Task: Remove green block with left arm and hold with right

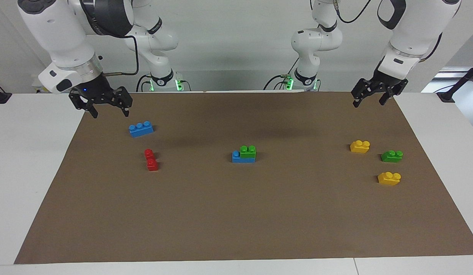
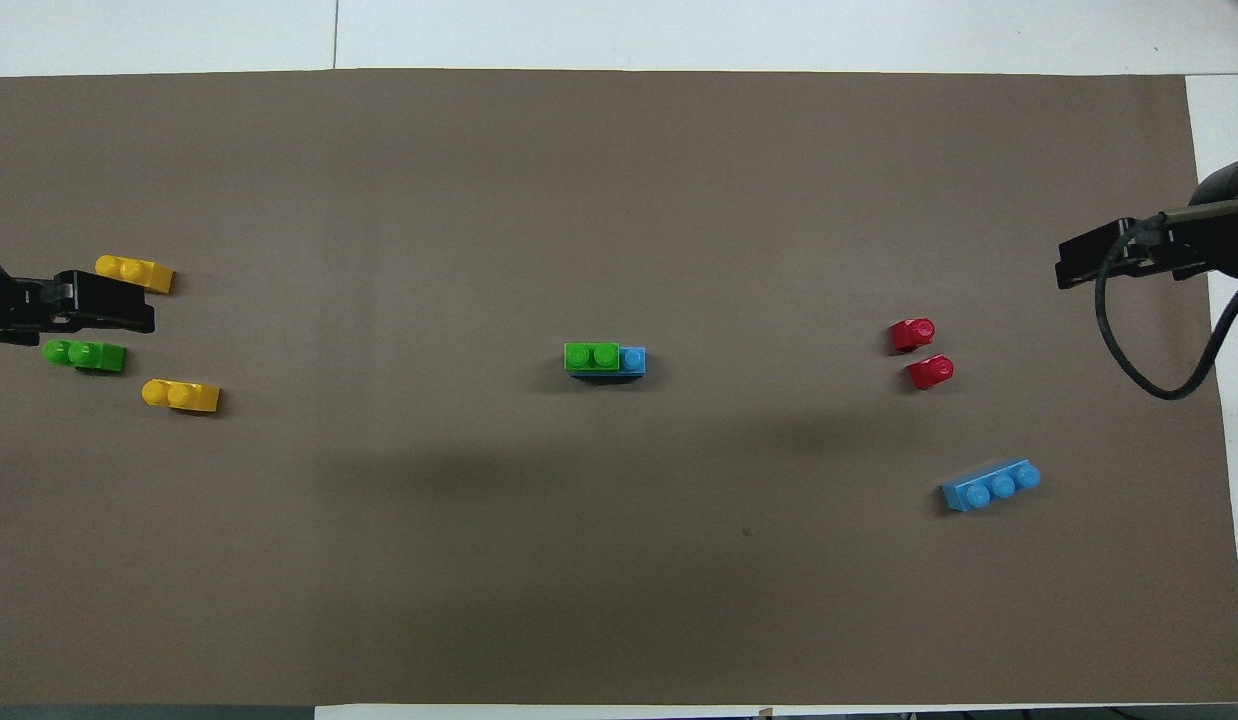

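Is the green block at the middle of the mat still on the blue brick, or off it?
On: the green block sits stacked on the blue brick, covering two studs; one stays bare.
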`<state>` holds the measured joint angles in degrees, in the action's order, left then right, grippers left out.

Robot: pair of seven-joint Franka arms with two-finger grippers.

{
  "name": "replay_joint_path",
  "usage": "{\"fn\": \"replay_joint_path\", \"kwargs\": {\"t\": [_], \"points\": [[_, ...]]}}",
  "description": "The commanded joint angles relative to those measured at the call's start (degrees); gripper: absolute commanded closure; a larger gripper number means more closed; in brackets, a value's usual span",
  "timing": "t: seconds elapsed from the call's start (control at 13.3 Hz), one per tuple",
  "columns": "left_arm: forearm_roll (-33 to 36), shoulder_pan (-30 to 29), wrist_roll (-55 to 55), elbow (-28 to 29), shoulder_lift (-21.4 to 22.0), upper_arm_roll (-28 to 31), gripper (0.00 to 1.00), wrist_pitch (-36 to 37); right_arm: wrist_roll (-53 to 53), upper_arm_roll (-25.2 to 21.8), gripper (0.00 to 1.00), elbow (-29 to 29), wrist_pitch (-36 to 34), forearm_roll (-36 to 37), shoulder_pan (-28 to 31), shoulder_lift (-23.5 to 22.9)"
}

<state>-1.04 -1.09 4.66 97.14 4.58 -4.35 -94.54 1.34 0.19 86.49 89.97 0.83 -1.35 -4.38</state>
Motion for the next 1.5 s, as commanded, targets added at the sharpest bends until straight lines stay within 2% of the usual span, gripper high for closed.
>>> {"fn": "replay_joint_path", "kwargs": {"t": [0.0,0.15,0.38,0.75,0.98,1.28,1.43], "points": [[-0.02,-0.58,-0.88,-0.29,0.25,-0.05,0.00,0.67,0.50,0.51,0.00,-0.62,-3.12,0.13,-0.14,-0.10],[-0.02,-0.49,-0.35,-0.28,0.25,-0.05,0.00,1.11,7.42,3.23,0.00,-0.36,-3.40,-1.44,-0.06,-0.02],[-0.02,-0.40,-0.18,-0.20,0.34,-0.05,0.00,1.81,13.50,4.11,0.00,0.78,-2.09,-5.23,-0.15,-0.37],[-0.10,-0.31,-0.09,-0.02,0.60,-0.05,0.00,2.16,21.41,10.17,0.00,5.87,7.74,-7.07,0.12,-1.59],[-0.45,-0.31,3.23,0.59,0.87,-0.13,0.00,2.78,27.92,12.89,0.00,11.23,16.09,-9.18,0.29,-1.77],[-1.15,0.65,13.60,1.82,1.31,-0.22,0.00,2.95,36.43,17.56,0.00,20.98,33.30,-9.18,0.47,-2.30],[-1.24,2.23,20.70,2.61,1.92,-0.22,0.00,2.78,39.70,18.96,0.00,23.36,37.89,-9.18,0.47,-2.91]]}}
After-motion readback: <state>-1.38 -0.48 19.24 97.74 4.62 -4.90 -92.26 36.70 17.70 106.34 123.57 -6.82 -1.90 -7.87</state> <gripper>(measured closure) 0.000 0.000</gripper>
